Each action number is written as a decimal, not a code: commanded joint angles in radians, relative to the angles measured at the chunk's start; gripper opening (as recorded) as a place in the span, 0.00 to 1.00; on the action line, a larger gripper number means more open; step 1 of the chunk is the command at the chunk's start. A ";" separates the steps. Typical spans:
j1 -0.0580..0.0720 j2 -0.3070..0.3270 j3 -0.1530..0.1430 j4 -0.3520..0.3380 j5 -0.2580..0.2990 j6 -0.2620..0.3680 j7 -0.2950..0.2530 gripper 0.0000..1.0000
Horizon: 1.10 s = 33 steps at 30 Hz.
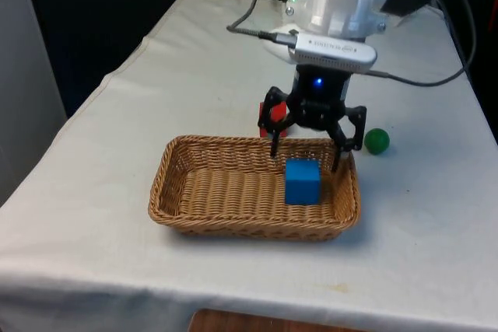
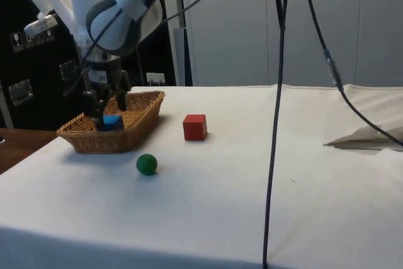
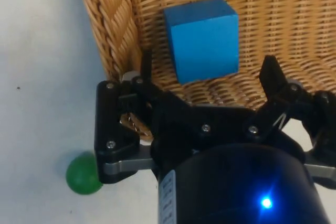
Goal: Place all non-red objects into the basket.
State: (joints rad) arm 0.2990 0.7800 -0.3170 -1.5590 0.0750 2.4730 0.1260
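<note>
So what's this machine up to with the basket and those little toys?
It is sorting: everything that isn't red goes in the wicker basket. The gripper hangs just above the basket with its jaws open, and the blue cube sits inside, free of them. The green ball lies on the cloth outside the basket, not yet collected. The red cube also sits outside, where it belongs.
</note>
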 commanded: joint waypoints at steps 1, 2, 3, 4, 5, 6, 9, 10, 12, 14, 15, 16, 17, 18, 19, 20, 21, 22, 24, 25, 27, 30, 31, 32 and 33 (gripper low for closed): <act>0.003 -0.030 -0.001 -0.021 0.002 -0.008 -0.002 1.00; 0.005 -0.047 -0.003 -0.031 0.000 -0.016 0.000 1.00; 0.006 -0.057 -0.003 -0.038 -0.001 -0.020 0.001 1.00; 0.008 -0.068 -0.004 -0.046 -0.001 -0.023 0.002 1.00; 0.009 -0.079 -0.004 -0.054 -0.002 -0.024 0.003 1.00; 0.005 -0.069 -0.001 -0.046 0.000 -0.024 0.000 1.00; 0.014 -0.119 -0.004 -0.091 -0.002 -0.024 0.009 1.00; 0.015 -0.128 -0.004 -0.099 -0.002 -0.023 0.011 1.00; 0.020 -0.150 -0.003 -0.120 -0.002 -0.022 0.014 1.00; 0.024 -0.170 -0.002 -0.140 -0.002 -0.021 0.016 1.00; 0.026 -0.181 -0.002 -0.151 -0.002 -0.021 0.016 1.00; 0.021 -0.171 0.000 -0.140 -0.001 -0.024 0.012 1.00; 0.029 -0.191 -0.002 -0.161 -0.002 -0.020 0.017 1.00; 0.030 -0.200 -0.001 -0.171 -0.003 -0.020 0.017 1.00; 0.037 -0.220 -0.002 -0.190 -0.006 -0.020 0.020 1.00; 0.040 -0.229 -0.002 -0.199 -0.008 -0.020 0.022 1.00; 0.042 -0.237 -0.001 -0.207 -0.010 -0.019 0.023 1.00; 0.045 -0.248 -0.001 -0.216 -0.012 -0.020 0.026 1.00; 0.037 -0.243 0.005 -0.211 -0.006 -0.024 0.017 1.00; 0.053 -0.276 0.000 -0.243 -0.019 -0.020 0.033 1.00; 0.059 -0.297 0.002 -0.261 -0.026 -0.022 0.042 1.00; 0.064 -0.328 0.007 -0.289 -0.037 -0.024 0.053 1.00; 0.065 -0.338 0.009 -0.298 -0.040 -0.024 0.056 1.00; 0.066 -0.347 0.012 -0.306 -0.043 -0.024 0.059 1.00; 0.059 -0.337 0.016 -0.296 -0.037 -0.024 0.051 1.00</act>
State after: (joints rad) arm 0.3590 0.4330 -0.2990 -1.8650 0.0360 2.4490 0.1800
